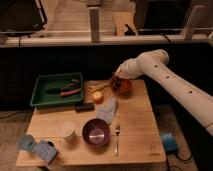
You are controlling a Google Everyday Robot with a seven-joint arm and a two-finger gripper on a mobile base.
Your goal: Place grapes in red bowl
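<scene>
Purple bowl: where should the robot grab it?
Likely the rim, from above: the purple bowl sits upright and open, so one finger fits inside its wall, one outside. Pick the edge away from the fork. The gripper, shut on the grapes, is over the red bowl.

Dim, warm light falls from above on the wooden table (pixel 135 125) and is brightest on the white arm (pixel 172 75) at right. The far background is dark. The closed gripper (pixel 116 81) hangs shadowed over the red bowl (pixel 126 89). The purple bowl (pixel 85 134) glints.
</scene>
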